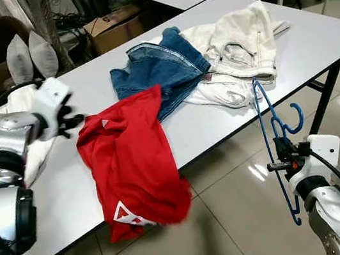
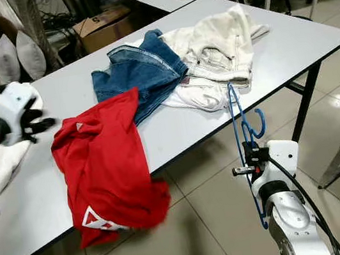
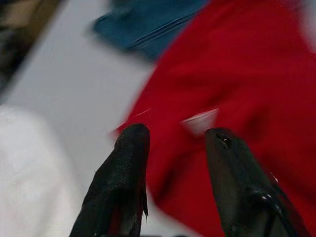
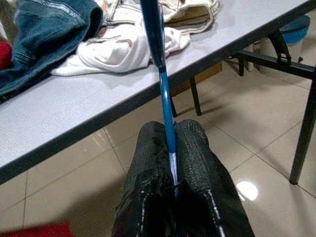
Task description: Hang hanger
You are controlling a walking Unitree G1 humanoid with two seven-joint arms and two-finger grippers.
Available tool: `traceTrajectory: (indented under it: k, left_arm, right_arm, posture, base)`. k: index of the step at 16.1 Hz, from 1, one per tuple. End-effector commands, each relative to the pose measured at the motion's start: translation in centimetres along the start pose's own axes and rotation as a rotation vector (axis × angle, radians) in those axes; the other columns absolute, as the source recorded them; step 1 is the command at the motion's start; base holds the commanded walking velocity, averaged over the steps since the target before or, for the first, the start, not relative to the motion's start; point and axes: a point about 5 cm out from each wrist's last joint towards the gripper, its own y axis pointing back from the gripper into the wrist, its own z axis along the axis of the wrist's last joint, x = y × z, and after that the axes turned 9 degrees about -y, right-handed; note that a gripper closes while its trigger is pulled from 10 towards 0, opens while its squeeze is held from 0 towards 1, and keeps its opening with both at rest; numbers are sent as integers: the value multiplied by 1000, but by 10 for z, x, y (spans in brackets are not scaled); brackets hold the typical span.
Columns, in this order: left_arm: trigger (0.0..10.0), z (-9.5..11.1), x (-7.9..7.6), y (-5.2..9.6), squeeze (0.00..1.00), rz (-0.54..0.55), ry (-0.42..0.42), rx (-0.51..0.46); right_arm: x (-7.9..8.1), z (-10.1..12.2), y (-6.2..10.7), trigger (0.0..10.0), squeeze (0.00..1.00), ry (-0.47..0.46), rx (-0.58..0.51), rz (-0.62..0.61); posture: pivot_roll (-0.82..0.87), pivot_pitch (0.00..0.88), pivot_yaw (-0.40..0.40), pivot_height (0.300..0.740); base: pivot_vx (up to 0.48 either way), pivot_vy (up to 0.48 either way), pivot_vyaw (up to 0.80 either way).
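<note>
One red garment point(image 1: 134, 165), one pair of blue jeans point(image 1: 161, 70) and two heaps of white clothing point(image 1: 236, 52) lie on a single grey worktop point(image 1: 310, 34). One blue hanger point(image 1: 276, 143) is in view. Two grey cushions point(image 1: 30, 56) stand behind, beside one cardboard box point(image 1: 112, 26).

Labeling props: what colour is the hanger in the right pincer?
Blue. The hanger, clamped in the right pincer, shows best in the right wrist view.
</note>
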Motion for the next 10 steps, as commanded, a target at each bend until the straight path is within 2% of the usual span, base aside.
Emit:
traceTrajectory:
  k: [1,3,4,5,10]
  left_arm:
    - [10000,-1,-8,-2,0,-98,-19,-15]
    - [10000,-9,-26,-8,0,-270,-43,0]
    - [10000,-18,-42,-12,0,-408,-69,30]
    - [10000,-22,-51,-15,0,-466,-34,23]
    - [10000,-31,-68,-20,0,-561,3,26]
  right_arm:
    - [5,-2,-3,10000,0,0,16,21]
    - [7,-1,-5,10000,0,1,15,29]
    - [7,-1,-4,10000,0,1,16,31]
    - [6,-1,-3,10000,0,2,17,31]
    - [5,-2,-2,10000,0,0,18,24]
  posture:
    - [-190,4,167,740]
    - [-186,9,164,740]
    - [-187,12,167,740]
    - [-190,13,170,740]
    - [-191,14,178,740]
  base:
    - [0,0,0]
    - [0,0,0]
    - [0,0,0]
    - [0,0,0]
    - [0,0,0]
